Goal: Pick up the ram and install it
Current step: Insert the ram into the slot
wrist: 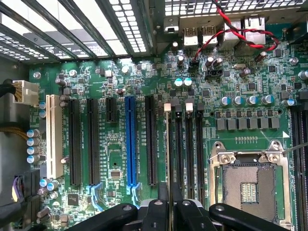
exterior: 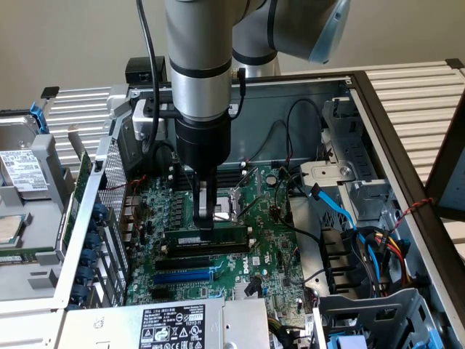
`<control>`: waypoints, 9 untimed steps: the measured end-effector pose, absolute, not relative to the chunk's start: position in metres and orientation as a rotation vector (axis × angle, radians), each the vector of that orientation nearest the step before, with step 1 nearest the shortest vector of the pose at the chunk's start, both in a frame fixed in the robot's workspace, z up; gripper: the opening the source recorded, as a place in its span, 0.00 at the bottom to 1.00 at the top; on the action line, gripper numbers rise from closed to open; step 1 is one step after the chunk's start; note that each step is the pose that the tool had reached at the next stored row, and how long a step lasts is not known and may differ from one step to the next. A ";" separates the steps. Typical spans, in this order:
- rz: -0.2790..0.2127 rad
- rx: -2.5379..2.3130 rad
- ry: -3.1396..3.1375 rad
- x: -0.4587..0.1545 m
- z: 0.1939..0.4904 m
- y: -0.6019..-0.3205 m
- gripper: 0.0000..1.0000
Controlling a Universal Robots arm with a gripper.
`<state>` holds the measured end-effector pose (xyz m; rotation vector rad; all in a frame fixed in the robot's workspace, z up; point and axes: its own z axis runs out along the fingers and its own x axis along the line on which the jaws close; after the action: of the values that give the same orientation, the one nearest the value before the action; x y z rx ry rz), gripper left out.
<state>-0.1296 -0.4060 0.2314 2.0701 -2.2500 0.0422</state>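
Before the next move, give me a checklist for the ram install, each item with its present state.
1. Gripper shut on the ram: ok.
2. Ram upright, long edge parallel to the black slots: ok.
3. Ram lined up over one slot: cannot tell.
4. Ram seated in a slot: cannot tell.
5. Slot latches open: cannot tell.
6. Blue cable clear of the ram, off toward the exterior view's right: ok.
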 end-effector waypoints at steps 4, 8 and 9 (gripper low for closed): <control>0.042 2.070 -2.250 -0.127 0.231 -0.406 0.14; 0.041 2.070 -2.250 -0.125 0.231 -0.406 0.14; 0.041 2.070 -2.250 -0.125 0.231 -0.406 0.14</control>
<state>-0.1253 -0.4060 0.2314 2.0697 -2.2496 0.0414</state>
